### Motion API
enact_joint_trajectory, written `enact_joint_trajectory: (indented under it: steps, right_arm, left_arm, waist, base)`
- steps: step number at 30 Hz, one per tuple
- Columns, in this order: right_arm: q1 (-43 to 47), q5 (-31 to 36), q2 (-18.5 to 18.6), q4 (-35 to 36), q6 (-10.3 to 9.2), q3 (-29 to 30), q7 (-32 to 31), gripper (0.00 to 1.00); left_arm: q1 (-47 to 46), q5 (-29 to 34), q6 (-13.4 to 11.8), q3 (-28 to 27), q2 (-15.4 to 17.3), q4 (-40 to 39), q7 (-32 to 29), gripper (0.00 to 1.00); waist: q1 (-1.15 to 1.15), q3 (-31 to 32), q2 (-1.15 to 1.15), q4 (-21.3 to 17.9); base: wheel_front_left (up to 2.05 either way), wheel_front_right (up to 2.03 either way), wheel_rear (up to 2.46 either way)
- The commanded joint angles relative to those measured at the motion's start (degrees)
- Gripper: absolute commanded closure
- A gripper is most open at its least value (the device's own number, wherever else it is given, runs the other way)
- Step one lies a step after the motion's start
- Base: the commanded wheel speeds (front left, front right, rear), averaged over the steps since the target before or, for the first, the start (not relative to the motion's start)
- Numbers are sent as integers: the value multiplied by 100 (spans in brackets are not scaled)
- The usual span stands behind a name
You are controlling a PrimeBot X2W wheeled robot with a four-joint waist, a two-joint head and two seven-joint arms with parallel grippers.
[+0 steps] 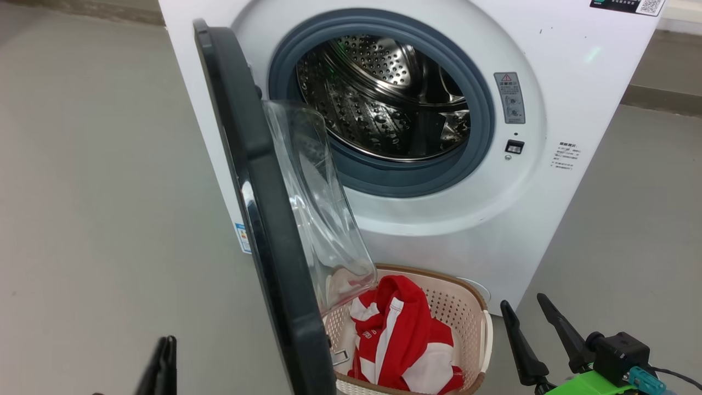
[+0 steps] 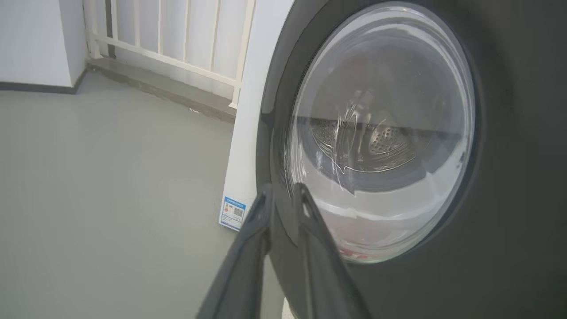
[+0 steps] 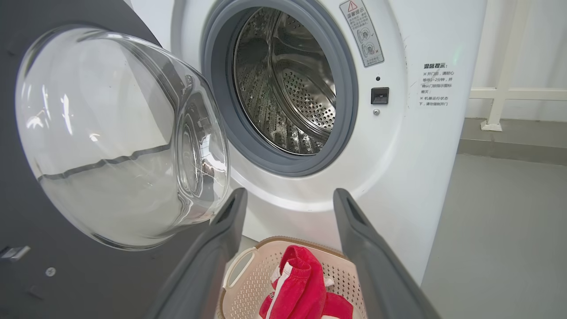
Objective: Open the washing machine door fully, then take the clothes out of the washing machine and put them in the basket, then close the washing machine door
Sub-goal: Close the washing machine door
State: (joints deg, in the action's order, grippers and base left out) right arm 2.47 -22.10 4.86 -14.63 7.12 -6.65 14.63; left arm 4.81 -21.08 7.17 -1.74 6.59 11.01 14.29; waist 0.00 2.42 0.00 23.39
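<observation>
Black-rimmed washing machine door [image 1: 258, 219] is pictured ajar, edge run 11-to-5, at 1 o'clock of nearer left gripper [image 2: 283, 188], narrowly parted, empty | right gripper [image 1: 521, 300] spread wide | clothes [image 1: 400, 340] seen in basket [image 1: 439, 274]

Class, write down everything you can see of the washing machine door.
The washing machine door is round, with a wide glossy black rim and a bulging clear glass bowl. It stands swung open, hinged at the left of the washing machine, its lower part close by the basket. The left gripper points at its outer face; contact unclear.
</observation>
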Motion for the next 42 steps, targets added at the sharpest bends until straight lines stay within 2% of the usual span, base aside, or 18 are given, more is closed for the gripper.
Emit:
enact_joint_trajectory:
  steps: [1, 4, 10, 13, 16, 17, 21, 25, 31, 42]
  right_arm:
    - [-9, -7, 31, 126, 36, -165, 37, 0]
    - [-4, -7, 26, 127, 36, -180, 37, 0]
    - [-11, -6, 16, 133, 36, -184, 37, 0]
    - [-23, -5, 16, 130, 36, -177, 37, 0]
    - [-63, 2, 15, 124, 36, -189, 37, 0]
    - [-63, 2, 15, 124, 36, -189, 37, 0]
    - [-103, 5, 17, 127, 36, -180, 37, 0]
    - [-119, 7, 17, 132, 36, -164, 37, 0]
    - [-166, 30, 9, 151, 36, -138, 37, 0]
    - [-353, 41, 22, 184, 36, -99, 37, 0]
  left_arm:
    - [-121, -683, 32, -30, 111, -146, 71, 100]
    - [-150, -2055, 32, 293, 232, -132, 71, 100]
    - [-298, -4538, 32, 686, 786, -626, 41, 100]
    - [-320, -5556, 32, 1034, 1170, -1139, -244, 100]
    - [-331, -6665, 32, 1123, 1512, -1641, -743, 100]
    - [-331, -6665, 32, 1123, 1512, -1641, -743, 100]
    - [-354, -7404, 32, 954, 1638, -2002, -1403, 100]
    - [-320, -7670, 32, 749, 1629, -2206, -2084, 100]
    - [-343, -7656, 32, 510, 1349, -2343, -2852, 100]
    - [-605, -7301, 32, 310, 773, -2484, -3639, 100]
  waist:
    - [0, -8, 0, -21]
    - [0, -26, 0, -55]
    - [0, -98, 0, -120]
    - [0, -141, 0, -145]
    - [0, -200, 0, -197]
    - [0, -200, 0, -197]
    - [0, -252, 0, -273]
    - [0, -301, 0, -348]
    - [0, -412, 0, -430]
    - [0, -630, 0, -717]
  base:
    - [0, 0, 0]
    - [0, 0, 0]
    - [0, 0, 0]
    - [0, 0, 0]
    - [0, 0, 0]
    - [0, 0, 0]
    - [0, 0, 0]
    - [0, 0, 0]
    - [0, 0, 0]
    - [0, 0, 0]
